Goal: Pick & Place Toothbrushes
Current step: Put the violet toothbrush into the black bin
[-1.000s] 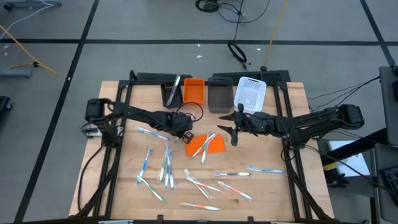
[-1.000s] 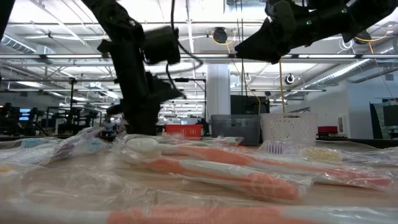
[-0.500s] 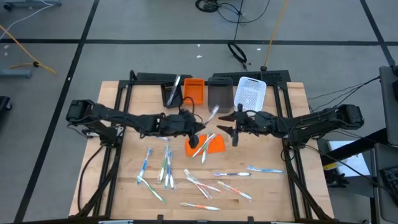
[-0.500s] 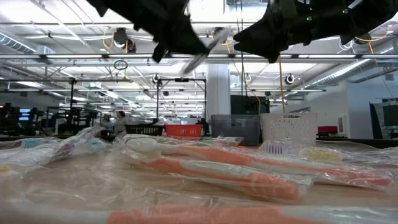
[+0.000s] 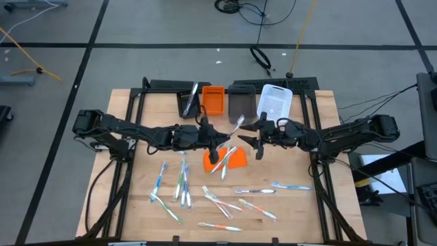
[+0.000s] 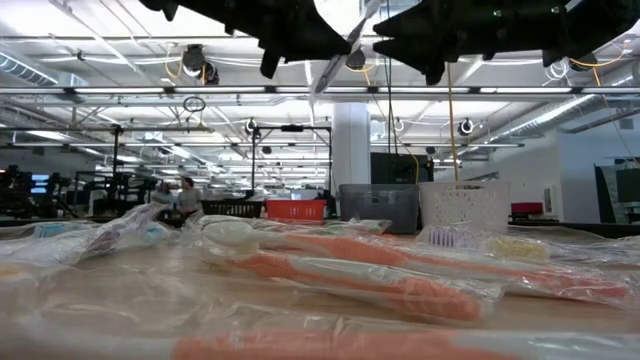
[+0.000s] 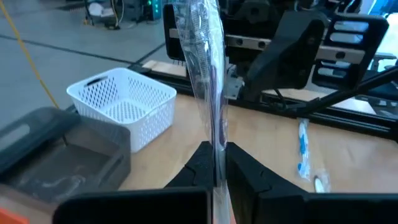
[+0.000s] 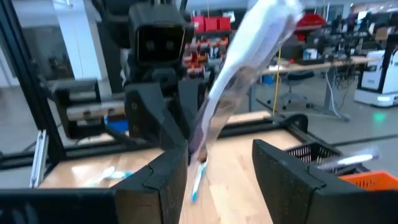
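My left gripper (image 5: 219,141) hangs over the table's middle, shut on a toothbrush in a clear wrapper (image 5: 232,128). The same toothbrush (image 8: 239,81) rises in front of my right gripper (image 5: 255,139). That gripper faces the left one from the right, open, its fingers (image 8: 155,180) on either side of the line to the toothbrush without touching it. An orange sheet (image 5: 235,161) below them bears two toothbrushes (image 5: 223,158). Several more toothbrushes (image 5: 179,183) lie flat on the near half of the table. Another toothbrush (image 5: 192,98) leans in the black bin. My left gripper pinches the wrapped toothbrush between its two fingers, near the toothbrush's middle. The fingers come about level from the table's left. The toothbrush sticks out past the fingertips, slanting up and toward the far right, lifted clear of the table.
Along the far edge stand a black bin (image 5: 186,106), an orange bin (image 5: 212,100), a grey bin (image 5: 241,104) and a white basket (image 5: 274,102). In the low view, wrapped toothbrushes (image 6: 380,285) fill the foreground. Bare wood shows at the table's left and right sides.
My left gripper has risen from the orange sheet with the wrapped toothbrush, tipped from pointing down to about level, and gone toward the right gripper. The toothbrush is lifted clear and now slants upward. My right gripper has tipped up slightly and stayed in place.
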